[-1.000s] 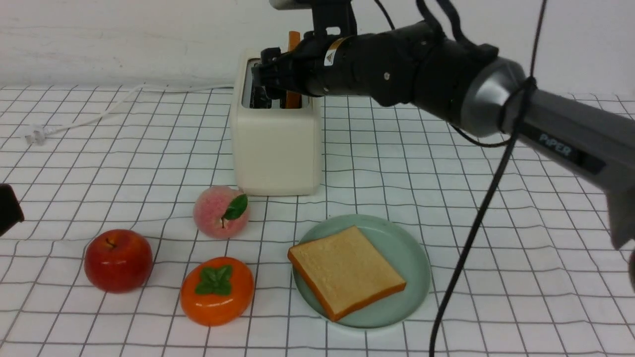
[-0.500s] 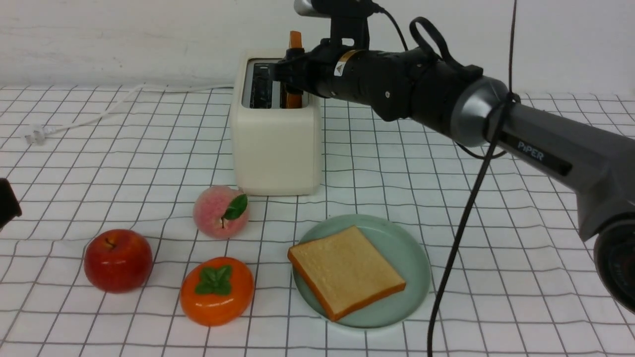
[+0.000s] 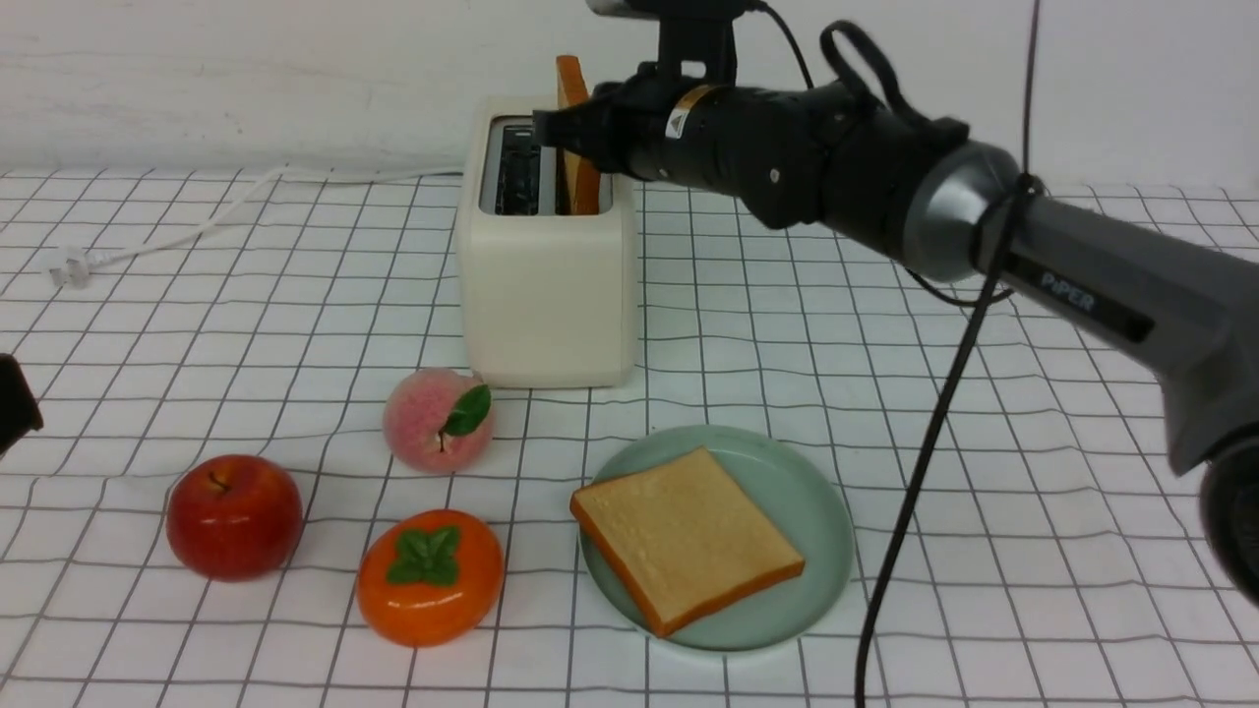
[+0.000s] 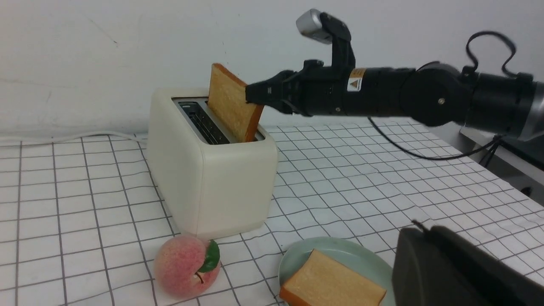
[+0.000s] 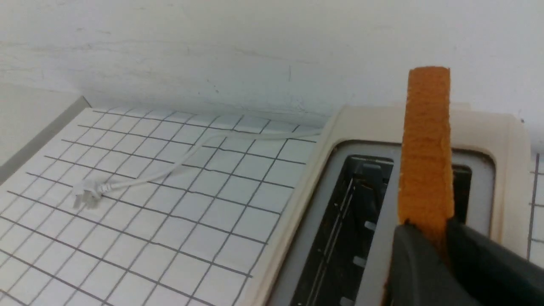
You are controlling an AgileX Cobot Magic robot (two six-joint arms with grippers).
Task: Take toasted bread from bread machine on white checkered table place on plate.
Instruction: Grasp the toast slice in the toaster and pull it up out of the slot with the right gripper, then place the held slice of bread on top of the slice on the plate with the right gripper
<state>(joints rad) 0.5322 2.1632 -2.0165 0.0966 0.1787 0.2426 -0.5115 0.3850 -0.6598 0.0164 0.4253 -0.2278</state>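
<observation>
Toast slice (image 4: 229,100): upright, partly out of toaster (image 4: 212,178) slot, 1 crust edge clamped between right fingers (image 5: 414,263). Toaster: directly beneath those fingers, on checkered worktop (image 3: 787,324). 2nd slice (image 3: 686,536): flat on green plate (image 3: 818,501), lower and nearer than right fingers. Left fingers (image 4: 446,267): closed together, well apart from toaster.

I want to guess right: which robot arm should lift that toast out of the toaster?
The right. Its pincer grips the toast slice sticking up out of the toaster. The left pincer is shut and far off to the side, away from the toaster.
</observation>
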